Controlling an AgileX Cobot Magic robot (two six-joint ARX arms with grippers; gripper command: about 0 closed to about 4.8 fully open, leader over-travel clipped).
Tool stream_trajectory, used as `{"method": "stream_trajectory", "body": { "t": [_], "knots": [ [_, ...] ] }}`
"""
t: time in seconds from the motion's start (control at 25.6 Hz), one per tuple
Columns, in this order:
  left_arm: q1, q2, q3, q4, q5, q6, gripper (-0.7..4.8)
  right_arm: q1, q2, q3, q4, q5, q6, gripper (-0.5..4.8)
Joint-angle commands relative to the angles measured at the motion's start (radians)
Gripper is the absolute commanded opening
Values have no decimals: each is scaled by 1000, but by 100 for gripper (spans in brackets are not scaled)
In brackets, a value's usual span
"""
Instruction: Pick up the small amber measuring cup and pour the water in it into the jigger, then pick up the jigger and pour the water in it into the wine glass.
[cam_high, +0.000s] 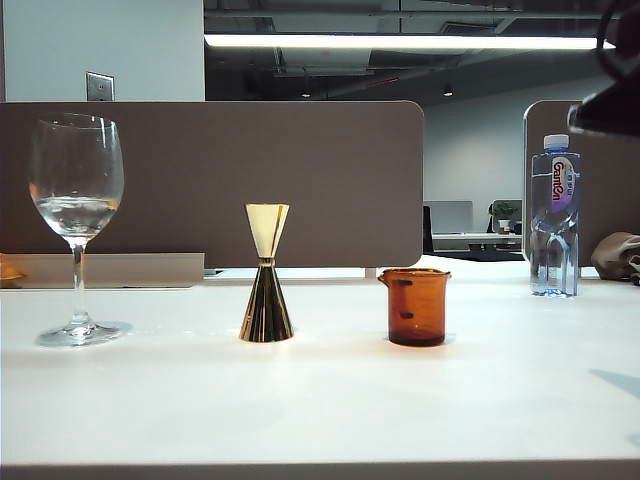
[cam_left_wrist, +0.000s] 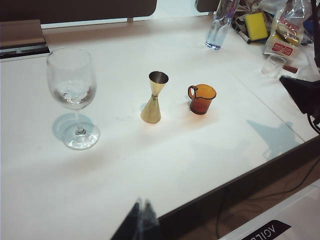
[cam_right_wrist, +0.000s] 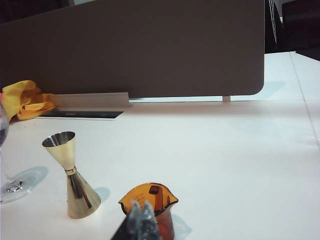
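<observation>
**Me:** Hovering well to the right of the small amber measuring cup (cam_right_wrist: 151, 205), my right gripper (cam_right_wrist: 141, 220) has its jaws pressed together, holding nothing. My left gripper (cam_left_wrist: 140, 216) hangs over the near table (cam_high: 320, 400) edge, well clear of the glassware; its tips look closed and empty too.

**Operator:** Why that line-up?

**Me:** Taking the jigger (cam_high: 266, 273) as landmark: it stands narrow cone up, ready to receive a pour, I judge. The cup sits just beside it toward my right arm, the wine glass (cam_high: 76, 225) well apart on the other side.

**Operator:** Anything unclear?

**Me:** The glass already holds some water (cam_high: 76, 215). Whether cup or jigger holds any, I cannot tell. My fingers cover the cup's near rim, and my right arm is cropped in the exterior view.
</observation>
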Motion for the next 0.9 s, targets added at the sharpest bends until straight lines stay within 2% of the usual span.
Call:
{"method": "stream_trajectory", "body": {
  "t": [0.04, 0.31, 0.78, 0.9],
  "knots": [
    [0, 1, 2, 6, 3, 0, -2, -23, -48, -7, -85, -2, 1, -5],
    [0, 1, 2, 6, 3, 0, -2, -104, -104, -7, -319, -2, -13, -5],
    [0, 1, 2, 6, 3, 0, -2, -154, -258, -7, -677, 2, -14, -5],
    [0, 1, 2, 6, 3, 0, -2, -204, -303, -7, -775, 6, -14, -6]
  ]
}}
